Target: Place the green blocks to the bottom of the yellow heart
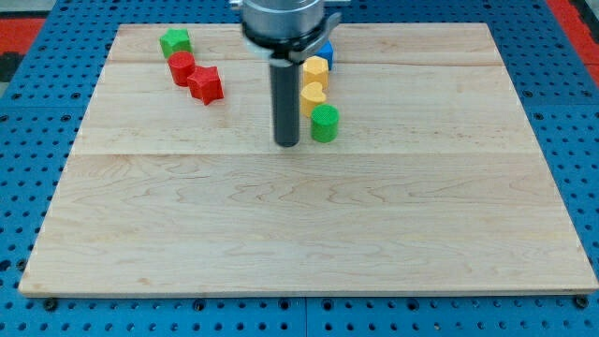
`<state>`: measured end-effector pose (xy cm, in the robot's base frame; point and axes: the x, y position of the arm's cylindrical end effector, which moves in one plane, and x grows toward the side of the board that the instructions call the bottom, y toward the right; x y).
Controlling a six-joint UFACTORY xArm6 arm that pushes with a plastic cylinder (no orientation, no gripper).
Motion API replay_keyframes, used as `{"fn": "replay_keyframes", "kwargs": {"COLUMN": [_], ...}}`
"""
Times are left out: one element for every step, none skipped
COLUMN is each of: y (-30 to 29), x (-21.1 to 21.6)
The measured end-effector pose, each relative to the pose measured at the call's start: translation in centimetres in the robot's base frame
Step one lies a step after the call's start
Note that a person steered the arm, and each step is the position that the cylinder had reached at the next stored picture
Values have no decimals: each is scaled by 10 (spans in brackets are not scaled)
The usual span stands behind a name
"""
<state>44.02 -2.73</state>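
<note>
Two green blocks are seen: a green cylinder [324,124] touching the yellow heart [314,97] on its bottom side near the middle of the bench, and a green block [174,42] at the top-left corner. No gripper is fitted; my tip [286,143] is placed just left of the cylinder.

This looks like a robotics lab or test bench. A pale wooden board of glued planks [309,225] serves as the counter, lying on a blue perforated metal base plate [28,159] with a regular grid of holes. At 12 o'clock a grey machined robot mount [281,23] carries a straight dark rod [286,98]. Small bright plastic blocks [204,84] sit at 11 o'clock.
</note>
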Motion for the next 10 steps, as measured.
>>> {"fn": "replay_keyframes", "kwargs": {"y": [63,96,90,69,70,42,-74,-158,-219,-223], "x": [19,-23,-43,-36,-7,36,16,-50,-120,-187]}}
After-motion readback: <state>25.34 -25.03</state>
